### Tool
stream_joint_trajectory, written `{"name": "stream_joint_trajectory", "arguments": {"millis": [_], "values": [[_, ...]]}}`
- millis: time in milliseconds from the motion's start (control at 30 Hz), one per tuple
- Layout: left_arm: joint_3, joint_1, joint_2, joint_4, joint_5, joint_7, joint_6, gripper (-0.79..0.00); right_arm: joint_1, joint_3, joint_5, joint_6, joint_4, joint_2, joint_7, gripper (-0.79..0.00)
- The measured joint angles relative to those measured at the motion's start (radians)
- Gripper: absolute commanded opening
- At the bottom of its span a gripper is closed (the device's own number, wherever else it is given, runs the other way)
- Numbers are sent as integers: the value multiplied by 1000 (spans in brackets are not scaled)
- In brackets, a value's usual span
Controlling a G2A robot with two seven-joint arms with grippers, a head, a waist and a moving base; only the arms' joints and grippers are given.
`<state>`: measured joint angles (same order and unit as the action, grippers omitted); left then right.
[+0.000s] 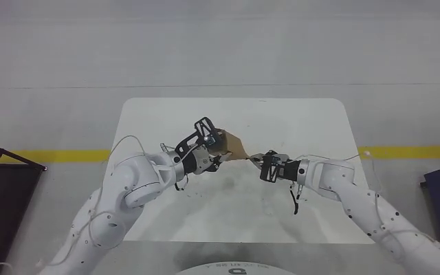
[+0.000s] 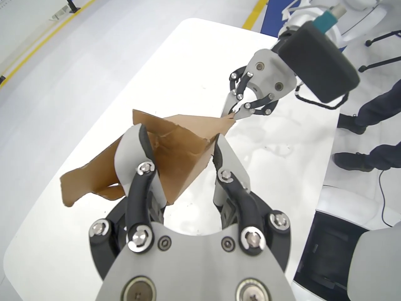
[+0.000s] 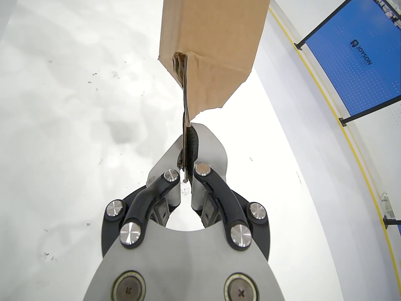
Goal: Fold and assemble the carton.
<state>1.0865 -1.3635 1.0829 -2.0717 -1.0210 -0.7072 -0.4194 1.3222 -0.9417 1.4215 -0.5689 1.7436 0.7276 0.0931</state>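
Top view: one brown corrugated carton, partly folded, sits over the white round-cornered desk, between the left pincer and the right pincer.

Left wrist view: I log the left pincer's fingers set wide and open on either side of the creased, wedge-shaped carton body. One ragged flap hangs loose beside them. The right pincer nips the far pointed corner.

Right wrist view: the right pincer is clamped flat on a thin flap edge with the fluted core showing. Smooth panels extend beyond.
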Motion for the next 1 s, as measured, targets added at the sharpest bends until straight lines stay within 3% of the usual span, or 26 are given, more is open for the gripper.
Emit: {"name": "stream_joint_trajectory", "arguments": {"millis": [167,233,700,1000], "values": [[-1,-3,-1,0,-9,-4,9,-409,-2,5,1,8,-22,11,24,-785],[-1,-3,-1,2,-15,-8,15,-252,-4,7,5,7,-28,14,34,-785],[-12,3,-1,1,-48,-37,45,-431,-5,0,30,-8,-51,32,76,-785],[-27,29,2,5,-62,-46,49,-366,7,-15,71,-21,-47,36,86,-785]]}}
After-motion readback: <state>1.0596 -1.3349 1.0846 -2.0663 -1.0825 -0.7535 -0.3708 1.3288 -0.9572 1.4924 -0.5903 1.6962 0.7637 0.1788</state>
